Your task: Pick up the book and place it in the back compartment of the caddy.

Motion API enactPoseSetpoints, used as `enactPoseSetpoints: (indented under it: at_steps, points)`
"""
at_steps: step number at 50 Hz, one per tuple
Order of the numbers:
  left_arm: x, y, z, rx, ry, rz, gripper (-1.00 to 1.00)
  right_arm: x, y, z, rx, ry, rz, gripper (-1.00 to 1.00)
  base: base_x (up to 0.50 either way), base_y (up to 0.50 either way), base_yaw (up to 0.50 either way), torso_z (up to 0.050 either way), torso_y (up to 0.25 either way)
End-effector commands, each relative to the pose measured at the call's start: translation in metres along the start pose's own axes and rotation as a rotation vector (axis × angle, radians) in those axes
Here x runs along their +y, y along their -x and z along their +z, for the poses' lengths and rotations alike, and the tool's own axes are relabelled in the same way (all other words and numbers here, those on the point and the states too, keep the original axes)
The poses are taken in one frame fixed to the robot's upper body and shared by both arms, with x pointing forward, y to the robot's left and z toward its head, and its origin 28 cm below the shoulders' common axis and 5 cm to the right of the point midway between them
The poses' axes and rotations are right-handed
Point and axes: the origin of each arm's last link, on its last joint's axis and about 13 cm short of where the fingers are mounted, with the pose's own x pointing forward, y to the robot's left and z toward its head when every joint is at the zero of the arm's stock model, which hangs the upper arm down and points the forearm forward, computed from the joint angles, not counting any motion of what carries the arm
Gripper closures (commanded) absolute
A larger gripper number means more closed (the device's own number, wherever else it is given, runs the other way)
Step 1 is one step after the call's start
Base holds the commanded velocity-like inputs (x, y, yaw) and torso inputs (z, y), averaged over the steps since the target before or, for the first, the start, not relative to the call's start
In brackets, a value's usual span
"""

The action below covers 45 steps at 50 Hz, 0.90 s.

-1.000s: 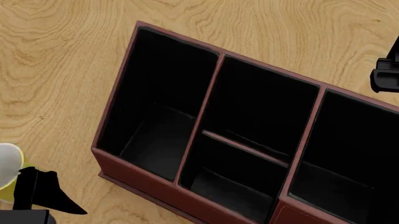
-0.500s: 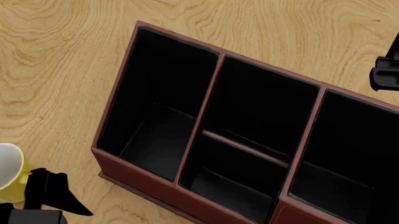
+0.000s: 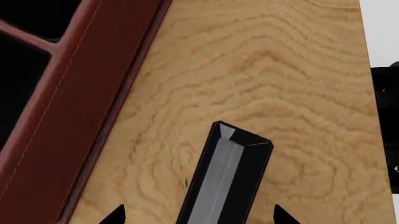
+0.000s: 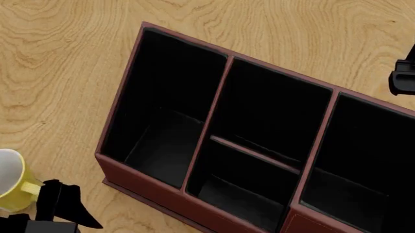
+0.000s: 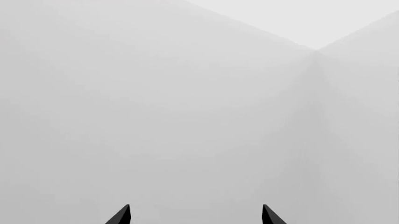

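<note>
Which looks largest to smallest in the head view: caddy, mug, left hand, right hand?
1. caddy, by far, cropped at the frame edge.
2-3. left hand and mug: similar visible patches, both cropped, so unranked.
4. right hand: only a sliver at the edge shows.

Book: you have a thick black hardcover with pale page edges between dark covers. It sits right between your left jaw tips, spanning about half of the gap, and whether they touch it you cannot tell. You see it narrow edge on, running away from the jaws.
Caddy: a dark red-brown leather-look organiser with stitched rims and black lining, open side up, off to one side of your left jaws and apart from the book.
Back compartment: the black-lined part of the caddy's middle column beyond the low divider, away from your left jaws. Nothing shows in it.
</note>
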Motion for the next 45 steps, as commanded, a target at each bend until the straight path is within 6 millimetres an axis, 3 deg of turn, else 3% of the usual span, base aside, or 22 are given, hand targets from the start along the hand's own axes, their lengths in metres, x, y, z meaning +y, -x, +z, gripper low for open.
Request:
enactPoseSetpoints:
  at_steps: [1,13,14,36,45]
  points:
    - [0.000,-0.005,-0.002,0.004,-0.003,-0.013,-1.00,-0.001,0.001,0.000,0.001,0.003,-0.003,-1.00,0.00,0.00,0.00,0.000,0.000]
    - [-0.001,-0.005,-0.003,0.006,0.006,-0.016,-1.00,-0.001,0.001,-0.001,0.004,0.003,-0.002,-1.00,0.00,0.00,0.00,0.000,0.000]
    - [-0.001,-0.005,-0.002,0.000,0.003,-0.009,1.00,-0.001,0.001,-0.001,0.005,0.004,-0.002,-1.00,0.00,0.00,0.00,0.000,0.000]
    - [-0.002,-0.005,-0.001,-0.015,-0.011,-0.006,1.00,-0.002,0.004,-0.001,0.005,0.004,-0.008,-1.00,0.00,0.00,0.00,0.000,0.000]
    - [-0.001,0.007,0.007,-0.056,-0.046,0.028,1.00,-0.003,0.005,0.001,0.002,0.005,-0.011,-1.00,0.00,0.00,0.00,0.000,0.000]
